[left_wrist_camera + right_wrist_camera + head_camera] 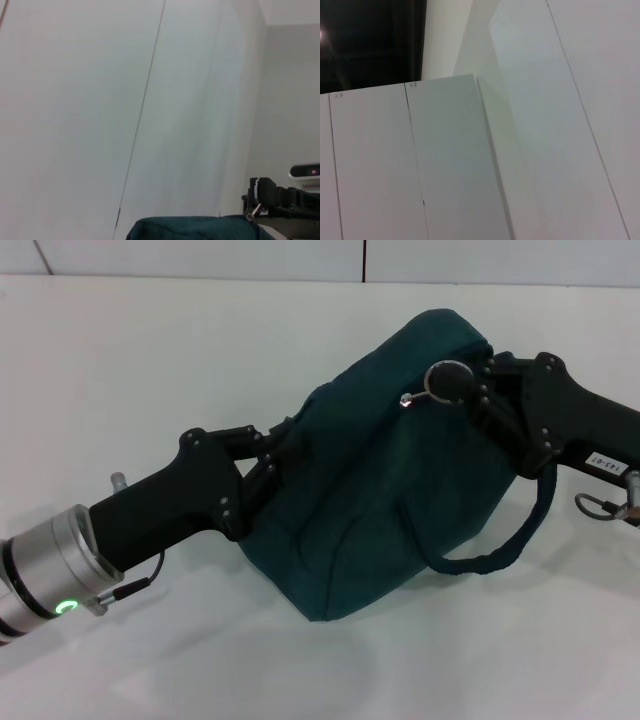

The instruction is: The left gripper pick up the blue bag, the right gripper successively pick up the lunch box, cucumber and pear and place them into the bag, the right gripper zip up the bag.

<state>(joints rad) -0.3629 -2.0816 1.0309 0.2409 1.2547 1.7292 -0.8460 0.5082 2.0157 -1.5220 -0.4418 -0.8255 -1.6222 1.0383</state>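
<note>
Our left gripper point(272, 462) has its jaws pinching the blue bag point(390, 510) at its left side. Our right gripper point(478, 392) closes its jaws on the zipper pull point(412, 398) up top. The bag rests on the white desk point(150, 370).

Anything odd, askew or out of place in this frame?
Nothing stands out. The blue bag sits on the table, looks closed, the left gripper at one end and the right gripper by its zipper pull.
</note>
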